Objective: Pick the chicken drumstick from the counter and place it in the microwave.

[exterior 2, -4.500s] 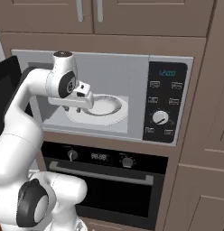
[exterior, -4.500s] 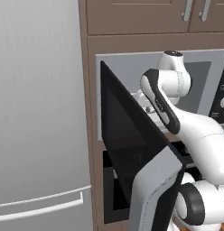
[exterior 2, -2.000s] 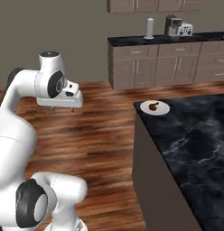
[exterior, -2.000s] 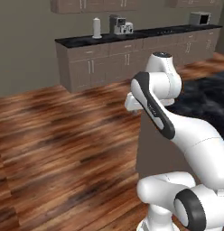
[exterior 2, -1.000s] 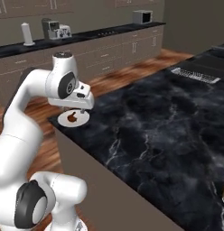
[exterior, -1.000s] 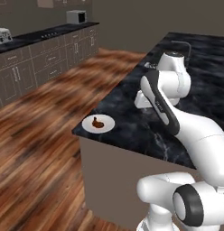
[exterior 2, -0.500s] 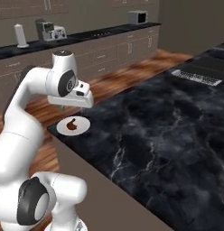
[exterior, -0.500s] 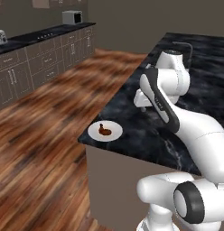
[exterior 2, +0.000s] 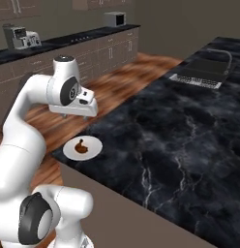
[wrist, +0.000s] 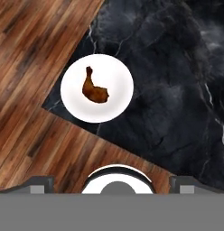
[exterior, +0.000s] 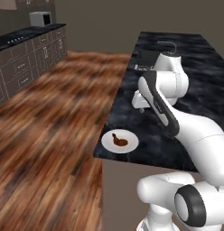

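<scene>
The chicken drumstick [wrist: 95, 89] is small and reddish-brown and lies on a round white plate [wrist: 116, 85] at the corner of the black marbled counter [wrist: 168, 67]. In the base views the chicken drumstick [exterior: 119, 140] [exterior 2: 81, 146] sits near the counter's [exterior: 204, 90] [exterior 2: 180, 126] front corner. My gripper [exterior 2: 75, 115] [exterior: 142, 106] hovers well above and just short of the plate [exterior 2: 95, 145] [exterior: 107, 140]. In the hand view my gripper [wrist: 113, 182] is open, its tips far apart with nothing between them. The microwave is out of view.
A sink with a faucet [exterior 2: 204, 72] [exterior: 154, 54] is set into the far end of the counter. Brown wood floor [exterior: 46, 135] lies to the left, beyond the counter edge. Far cabinets carry a small silver appliance [exterior 2: 114, 18] [exterior: 40, 18] and a coffee machine [exterior 2: 19, 36].
The whole picture has shifted, so the base has moved; the counter corner with the plate now lies closer and more underneath the hand. The arm's pose and the open gripper look the same.
</scene>
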Motion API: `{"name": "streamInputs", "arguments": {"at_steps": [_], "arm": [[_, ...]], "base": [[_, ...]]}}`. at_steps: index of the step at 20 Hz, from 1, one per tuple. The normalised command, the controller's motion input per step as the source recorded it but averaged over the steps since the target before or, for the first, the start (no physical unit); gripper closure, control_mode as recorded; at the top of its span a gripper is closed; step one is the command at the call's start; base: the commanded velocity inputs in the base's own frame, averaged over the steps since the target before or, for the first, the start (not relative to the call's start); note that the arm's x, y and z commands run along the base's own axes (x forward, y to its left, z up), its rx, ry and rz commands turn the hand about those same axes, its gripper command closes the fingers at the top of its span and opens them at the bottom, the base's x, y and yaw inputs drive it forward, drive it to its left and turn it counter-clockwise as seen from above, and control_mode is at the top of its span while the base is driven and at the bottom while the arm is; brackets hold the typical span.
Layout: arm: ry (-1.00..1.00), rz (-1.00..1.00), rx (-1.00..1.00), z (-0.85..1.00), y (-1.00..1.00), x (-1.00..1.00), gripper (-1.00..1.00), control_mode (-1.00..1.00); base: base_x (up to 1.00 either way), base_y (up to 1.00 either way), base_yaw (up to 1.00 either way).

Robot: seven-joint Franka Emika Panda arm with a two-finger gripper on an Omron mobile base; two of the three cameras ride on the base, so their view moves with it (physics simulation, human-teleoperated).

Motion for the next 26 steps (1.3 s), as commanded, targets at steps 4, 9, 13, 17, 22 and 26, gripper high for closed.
{"name": "streamInputs", "arguments": {"at_steps": [4, 9, 13, 17, 22, 26], "arm": [[0.0, 0.0, 0.0, 0.0, 0.0, 0.0, -1.0, 1.0], [0.0, 0.0, 0.0, 0.0, 0.0, 0.0, -1.0, 1.0], [0.0, 0.0, 0.0, 0.0, 0.0, 0.0, -1.0, 1.0], [0.0, 0.21, -0.02, -0.39, -0.11, 0.0, -1.0, -1.0], [0.0, 0.26, -0.03, -0.57, -0.02, 0.23, -1.0, -1.0], [0.03, 0.16, -0.01, -0.68, 0.27, 0.67, -1.0, -1.0]], "base": [[0.21, 0.49, -0.18], [0.28, 0.0, -0.03], [0.12, 0.0, 0.04], [0.0, 0.0, 0.0], [0.0, 0.0, 0.0], [0.0, 0.0, 0.0]]}}
